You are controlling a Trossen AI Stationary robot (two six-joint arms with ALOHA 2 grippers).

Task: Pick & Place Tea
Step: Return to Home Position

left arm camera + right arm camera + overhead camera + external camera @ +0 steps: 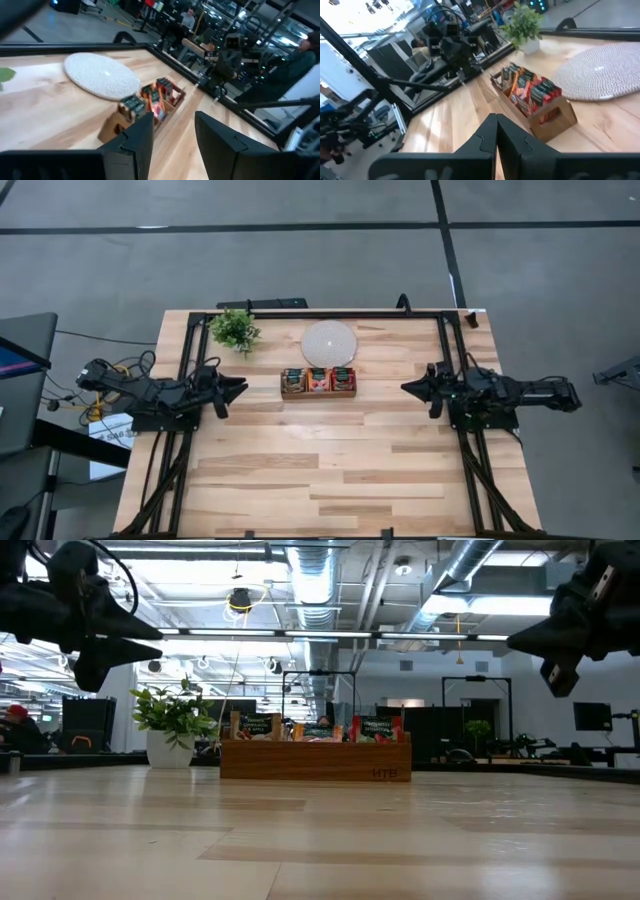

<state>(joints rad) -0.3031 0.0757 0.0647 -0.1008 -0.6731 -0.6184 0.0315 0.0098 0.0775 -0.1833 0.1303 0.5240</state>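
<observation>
- Table (pixel 330 480): pale wood boards filled the lower half of the high view. No sachet showed loose on them.
- Left gripper (pixel 240 389): sat at middle left of the high view and hung clear of the boards at upper left of the low view. Its fingers (pixel 142 135) stood apart with an open gap and held nothing. Its tip pointed toward frame centre.
- Right gripper (pixel 406 388): sat at middle right of the high view as a mirror of the left one, also raised. Its fingers (pixel 487 132) were pressed together on nothing, and its tip pointed toward frame centre.
- Tea (pixel 319 378): sachets stood on edge at frame centre, in all three compartments of the tray. Most were red-orange.
- Tray (pixel 319 393): its long axis ran along the line joining the two grippers, one short end toward each. The tea therefore lay straight ahead of both arms and well apart from both, with neither clearly nearer.
- Judgement: with the tea stowed, the coming move looked like a plain wider opening of the left gripper's fingers, with both arms staying in place.
- Disc (pixel 329 340): white and round, just behind the tray and above it in the frame.
- Plant (pixel 235 330): small and potted, at upper left of the table.
</observation>
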